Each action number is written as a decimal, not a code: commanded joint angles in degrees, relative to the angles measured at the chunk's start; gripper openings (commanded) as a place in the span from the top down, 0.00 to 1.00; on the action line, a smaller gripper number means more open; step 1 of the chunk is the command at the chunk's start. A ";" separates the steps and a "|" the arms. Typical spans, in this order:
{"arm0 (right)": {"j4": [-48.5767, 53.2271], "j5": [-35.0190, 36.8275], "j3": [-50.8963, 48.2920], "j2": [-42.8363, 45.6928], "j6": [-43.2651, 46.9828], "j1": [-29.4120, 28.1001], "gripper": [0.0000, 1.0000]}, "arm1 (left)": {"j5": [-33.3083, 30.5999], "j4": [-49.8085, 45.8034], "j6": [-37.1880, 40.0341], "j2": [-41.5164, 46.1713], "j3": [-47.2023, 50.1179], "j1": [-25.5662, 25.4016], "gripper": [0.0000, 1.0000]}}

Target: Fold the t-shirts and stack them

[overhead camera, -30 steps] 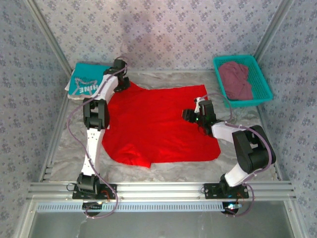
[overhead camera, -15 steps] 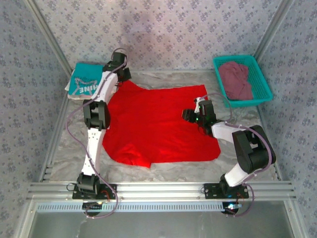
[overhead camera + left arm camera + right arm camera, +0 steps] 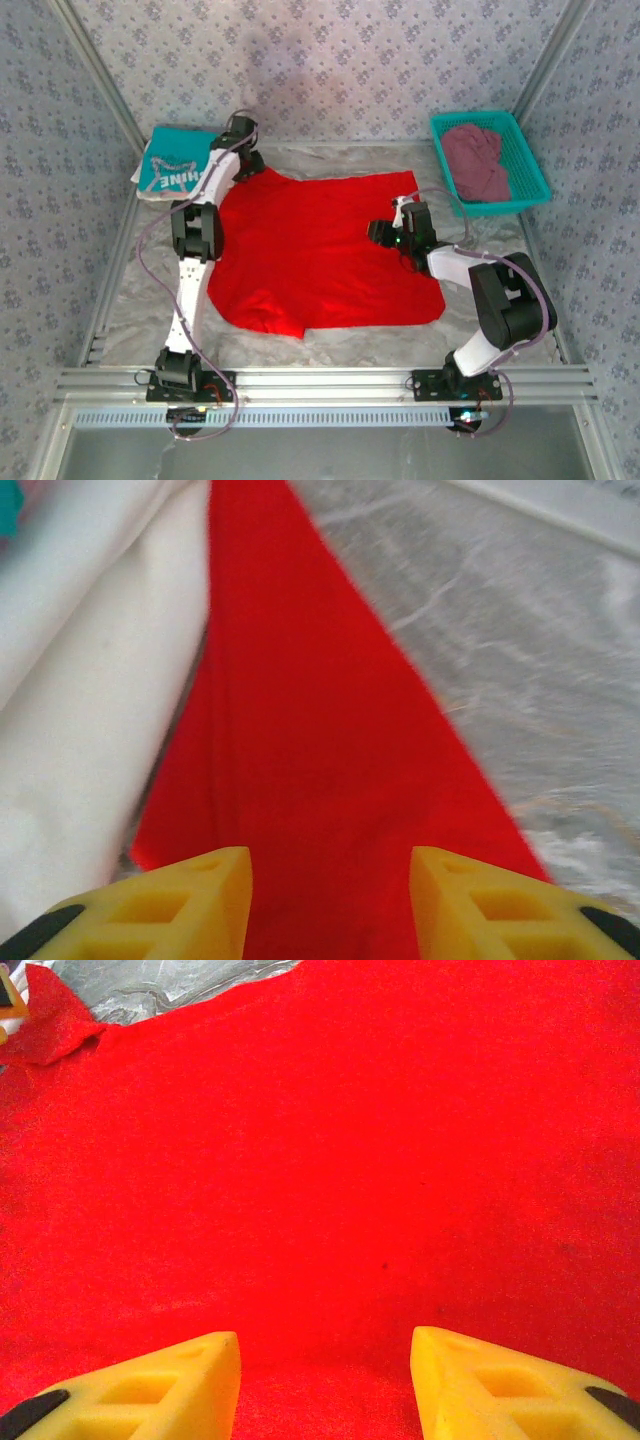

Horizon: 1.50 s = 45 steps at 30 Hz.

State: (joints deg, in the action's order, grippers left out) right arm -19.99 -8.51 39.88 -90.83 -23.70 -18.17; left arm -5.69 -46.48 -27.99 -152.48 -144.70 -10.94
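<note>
One plain bright red cloth t-shirt (image 3: 320, 250) lay flat mid-way across the bench (image 3: 125, 300), so this was the folding step. The left claw (image 3: 328, 870) at its 11 o'clock corner and the right claw (image 3: 325, 1350) at 3 o'clock were both spread, gripping nothing. Next they'd probably need to pinch an edge.

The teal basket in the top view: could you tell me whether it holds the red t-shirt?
No, the teal basket holds a crumpled maroon t-shirt, while the red t-shirt lies spread on the table.
</note>
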 commanded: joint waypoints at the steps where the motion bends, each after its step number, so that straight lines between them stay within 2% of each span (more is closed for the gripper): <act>1: -0.96 -0.92 -0.15 0.06 -0.99 -0.41 0.49 | -1.95 -1.38 -0.34 0.67 1.59 0.15 0.52; 3: -0.93 -0.81 -0.15 0.12 -0.97 -0.40 0.49 | -1.69 -0.55 -0.18 0.52 2.31 0.22 0.59; 6: -0.93 -0.72 -0.20 0.17 -0.95 -0.40 0.49 | -1.17 0.82 0.43 0.59 2.67 0.05 0.80; 7: -0.93 -0.74 -0.22 0.11 -0.99 -0.45 0.49 | -0.97 1.17 0.48 0.52 2.59 -0.05 0.81; 14: -0.93 -0.88 -0.06 -0.05 -0.99 -0.53 0.49 | -0.81 0.60 0.83 0.79 0.80 -0.31 0.78; 16: -0.93 -0.87 -0.06 -0.05 -0.99 -0.62 0.49 | -0.79 0.15 0.92 0.73 0.00 -0.31 0.65; 17: -0.93 -0.81 -0.06 -0.05 -0.98 -0.63 0.49 | -0.69 0.17 1.00 0.78 -0.14 -0.31 0.65; 21: -0.95 -0.90 -0.06 -0.05 -1.03 -0.58 0.49 | -0.23 0.48 0.92 0.23 -1.24 -0.31 0.80; 25: -0.91 -0.80 -0.09 -0.10 -1.04 -0.59 0.49 | -0.02 0.24 0.66 -0.76 -2.64 -0.31 0.89; 29: -0.86 -0.82 0.03 -0.40 -1.15 -0.66 0.49 | 0.51 0.43 0.53 -1.38 -3.81 -0.34 0.92; 32: -0.75 -0.93 0.20 -0.55 -1.11 -0.66 0.49 | 0.64 0.52 0.65 -1.87 -4.50 -0.33 1.00; 37: -0.41 -0.48 0.20 -0.23 -0.92 -0.62 0.49 | 2.32 2.26 0.65 -2.11 -4.70 -0.40 1.00; 45: -0.39 -0.47 0.11 -0.01 -0.97 -0.59 0.49 | 6.46 12.43 -2.84 -4.44 -8.80 -0.75 1.00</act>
State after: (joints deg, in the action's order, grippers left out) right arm -19.97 -8.84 39.88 -90.85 -24.21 -18.44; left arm -1.93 -40.64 -28.58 -155.33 -150.10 -11.11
